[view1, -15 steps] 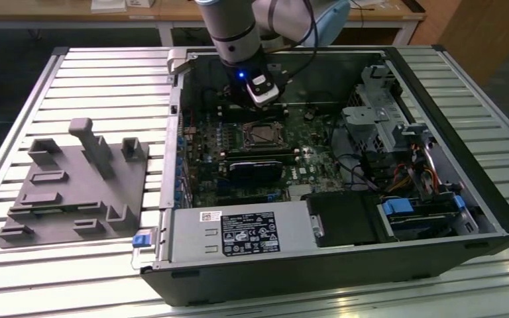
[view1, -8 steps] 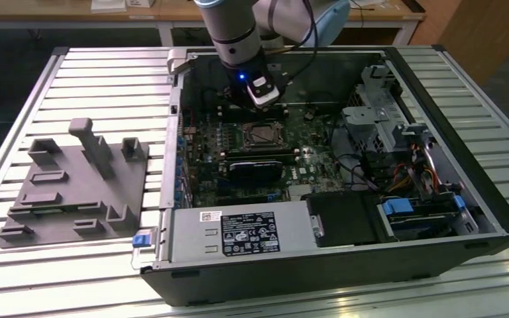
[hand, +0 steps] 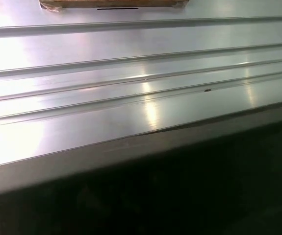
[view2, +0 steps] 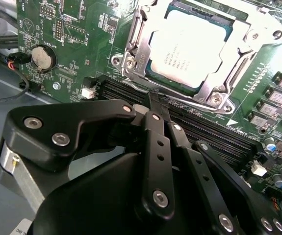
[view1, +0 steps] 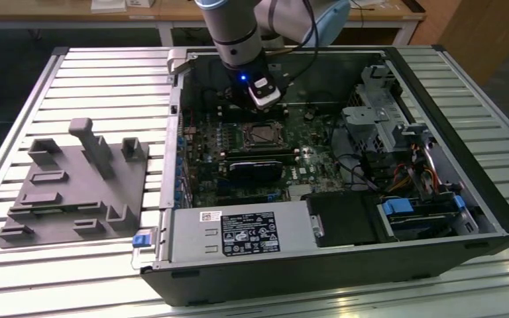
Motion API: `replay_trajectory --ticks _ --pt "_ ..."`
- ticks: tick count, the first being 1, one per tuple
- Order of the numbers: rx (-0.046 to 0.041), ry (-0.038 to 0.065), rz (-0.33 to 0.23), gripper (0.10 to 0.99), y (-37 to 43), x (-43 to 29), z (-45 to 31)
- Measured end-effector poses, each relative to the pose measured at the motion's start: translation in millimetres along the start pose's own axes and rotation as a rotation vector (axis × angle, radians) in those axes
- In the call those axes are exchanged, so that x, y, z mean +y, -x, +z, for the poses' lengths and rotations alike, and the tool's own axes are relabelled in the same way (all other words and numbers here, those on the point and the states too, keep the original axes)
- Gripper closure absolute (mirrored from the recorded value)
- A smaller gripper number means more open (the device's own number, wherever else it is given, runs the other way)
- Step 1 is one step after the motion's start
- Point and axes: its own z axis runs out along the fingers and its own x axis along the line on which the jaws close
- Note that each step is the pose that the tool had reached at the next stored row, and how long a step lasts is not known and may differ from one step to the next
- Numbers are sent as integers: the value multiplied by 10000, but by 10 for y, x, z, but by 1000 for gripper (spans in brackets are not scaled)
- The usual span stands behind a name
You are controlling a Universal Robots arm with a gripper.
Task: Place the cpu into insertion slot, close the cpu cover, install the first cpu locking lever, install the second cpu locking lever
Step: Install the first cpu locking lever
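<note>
Below the fingers sits the slatted metal table, with the open computer case on it. The gripper hangs inside the case over the green motherboard. Its fingers are pressed together, with nothing visible between them. The insertion slot lies just ahead of the fingertips, past the black memory slots, which run crosswise to the fingers. The cpu cover lies flat over the slot, and the cpu is seated in its cut-out. A thin lever rod runs along the socket edge nearest the tips; cannot tell if it is latched.
</note>
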Motion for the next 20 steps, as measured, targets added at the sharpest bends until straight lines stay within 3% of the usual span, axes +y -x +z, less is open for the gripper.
replay_trajectory --ticks 20 --pt "0 -1 0 980 14 -59 1"
